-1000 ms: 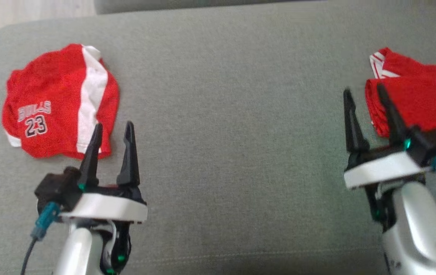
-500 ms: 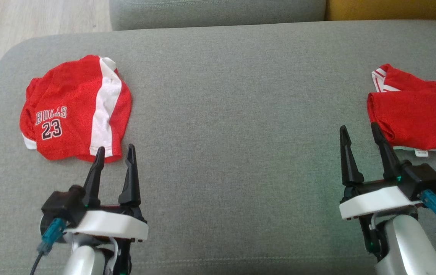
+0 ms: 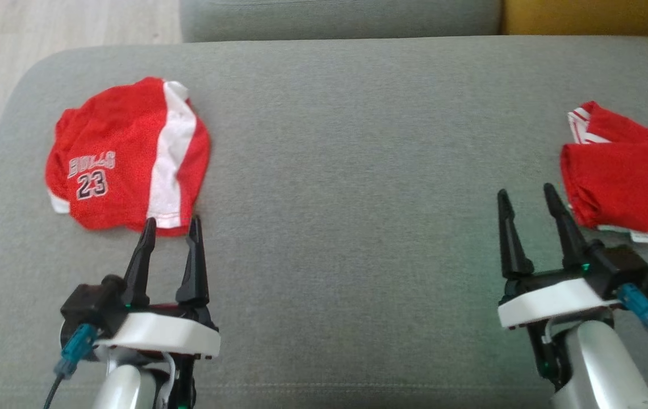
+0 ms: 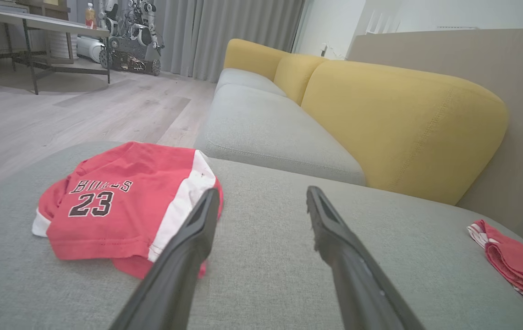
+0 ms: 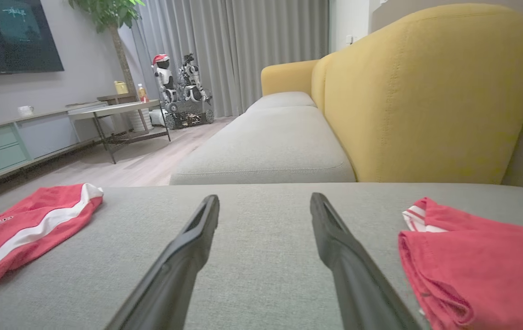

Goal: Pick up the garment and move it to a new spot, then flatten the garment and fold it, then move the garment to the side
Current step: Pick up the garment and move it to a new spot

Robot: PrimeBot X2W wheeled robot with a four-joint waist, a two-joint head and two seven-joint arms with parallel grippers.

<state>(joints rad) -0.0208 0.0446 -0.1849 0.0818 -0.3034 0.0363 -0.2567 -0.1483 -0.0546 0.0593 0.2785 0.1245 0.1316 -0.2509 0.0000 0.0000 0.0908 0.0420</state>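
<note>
**Both pincers wide and empty over the grey cushion**

Nearest, the left gripper (image 3: 172, 221) at seven o'clock and the right gripper (image 3: 525, 190) at five o'clock each stand with fingers spread apart, holding nothing. Just past the left fingertips, at ten o'clock, the red shorts (image 3: 125, 156) lie rumpled in a rounded heap on the grey cushion (image 3: 346, 170). They are mesh, with a broad white side stripe, white hem trim and "BULLS 23" lettering. At three o'clock a second red garment (image 3: 624, 182) lies folded, its white-striped edge turned up. Beyond, at twelve o'clock, sits another grey seat (image 4: 266, 128) with a yellow backrest (image 4: 394, 123).
</note>
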